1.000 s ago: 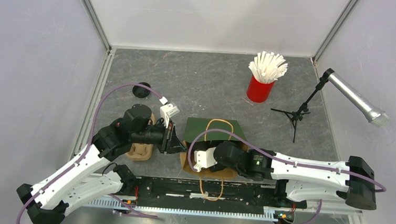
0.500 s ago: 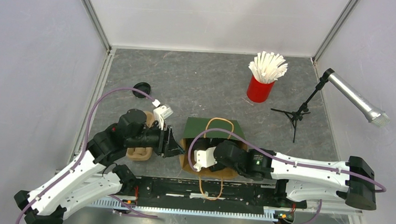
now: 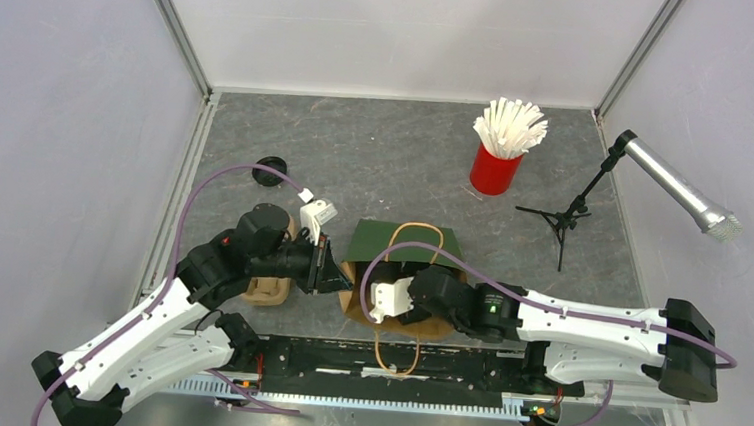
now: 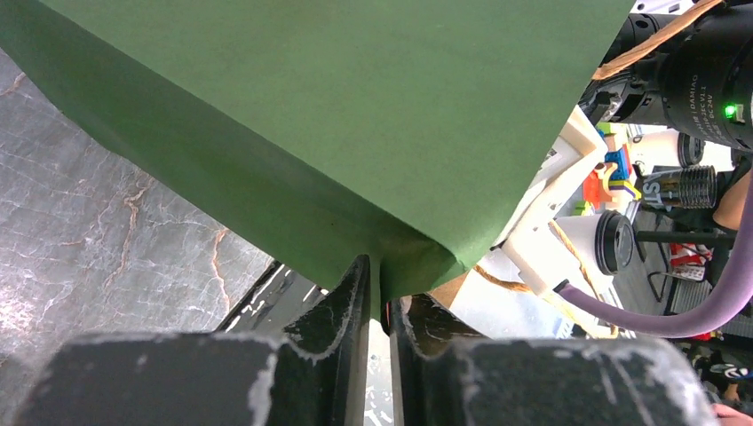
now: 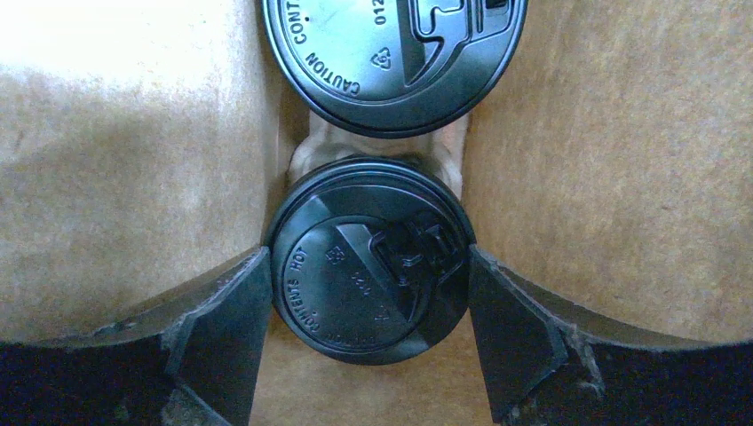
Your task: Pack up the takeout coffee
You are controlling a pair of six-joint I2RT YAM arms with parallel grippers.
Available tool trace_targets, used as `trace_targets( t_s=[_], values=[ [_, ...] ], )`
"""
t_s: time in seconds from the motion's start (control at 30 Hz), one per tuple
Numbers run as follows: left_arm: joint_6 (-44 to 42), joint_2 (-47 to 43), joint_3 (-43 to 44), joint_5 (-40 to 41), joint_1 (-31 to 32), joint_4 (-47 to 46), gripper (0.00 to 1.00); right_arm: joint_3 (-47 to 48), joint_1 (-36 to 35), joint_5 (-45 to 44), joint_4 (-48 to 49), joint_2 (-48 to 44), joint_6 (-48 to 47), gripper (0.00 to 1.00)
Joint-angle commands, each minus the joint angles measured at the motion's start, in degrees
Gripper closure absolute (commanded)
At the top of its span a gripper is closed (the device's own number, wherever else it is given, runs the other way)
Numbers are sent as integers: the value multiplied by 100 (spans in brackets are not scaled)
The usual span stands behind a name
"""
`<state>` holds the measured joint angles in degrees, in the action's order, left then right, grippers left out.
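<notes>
Standing inside green bag on grey surface: near cup and far cup, one just beyond the other, black lids facing the bag's mouth, long axes running mouth to bottom. Clamped on near cup's lid rim from both sides: right claw, reaching in through the mouth. Pinched together on a fold at bag's left edge: left claw. Lying beside left arm: brown carrier.
</notes>
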<state>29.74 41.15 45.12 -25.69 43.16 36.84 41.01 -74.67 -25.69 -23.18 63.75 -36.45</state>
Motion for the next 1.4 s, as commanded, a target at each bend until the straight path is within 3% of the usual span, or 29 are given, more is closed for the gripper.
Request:
trace_targets(
  t_s=[0.0, 0.83, 1.03, 1.37],
  values=[
    [68, 14, 172, -11, 9, -50, 82, -225, 88, 293, -324, 1, 248, 24],
    [71, 59, 252, -156, 9, -116, 82, -351, 116, 270, -547, -145, 525, 20],
    [85, 49, 234, -157, 9, -116, 82, 65, 119, 351, -635, -172, 435, 13],
    [51, 122, 272, -147, 9, -116, 82, 604, 104, 634, -765, -85, 204, 11]
  ],
)
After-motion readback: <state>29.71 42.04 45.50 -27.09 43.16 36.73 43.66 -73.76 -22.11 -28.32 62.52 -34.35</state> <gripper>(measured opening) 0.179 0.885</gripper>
